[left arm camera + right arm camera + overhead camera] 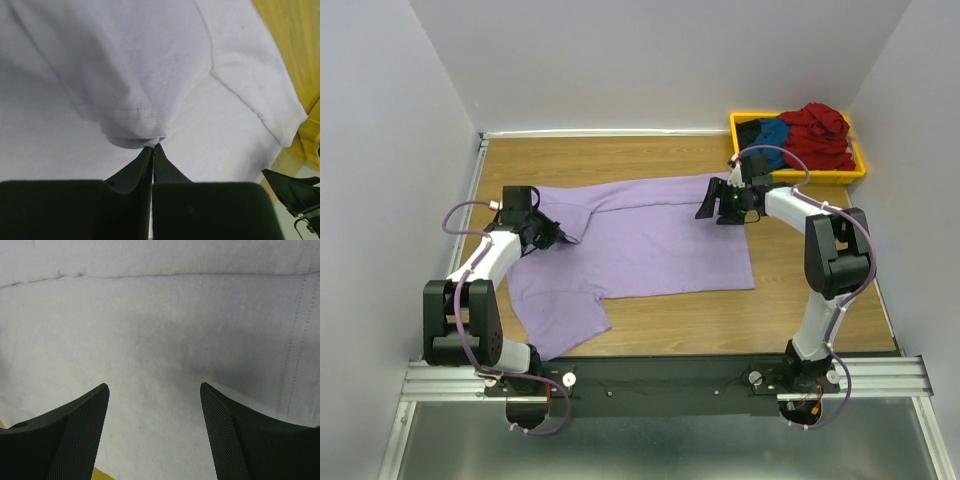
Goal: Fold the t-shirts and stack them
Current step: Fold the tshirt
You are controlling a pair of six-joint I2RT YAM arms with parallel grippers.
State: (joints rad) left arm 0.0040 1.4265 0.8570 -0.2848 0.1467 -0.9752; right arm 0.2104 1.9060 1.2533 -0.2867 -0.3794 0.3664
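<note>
A large lavender-purple t-shirt [650,245] lies spread on the wooden table, its far edge folded over. My left gripper [560,236] is shut on a bunched hem fold of the lavender shirt [135,130] at its left side, near a sleeve. My right gripper [712,205] is open just above the shirt's far right corner; the right wrist view shows flat lavender cloth [155,340] between its fingers [75,430]. Dark red [820,135], blue [775,135] and black [750,130] shirts lie heaped in the bin.
A yellow plastic bin [860,172] stands at the far right corner of the table [800,310]. White walls close in the left, far and right sides. A metal rail [660,378] runs along the near edge.
</note>
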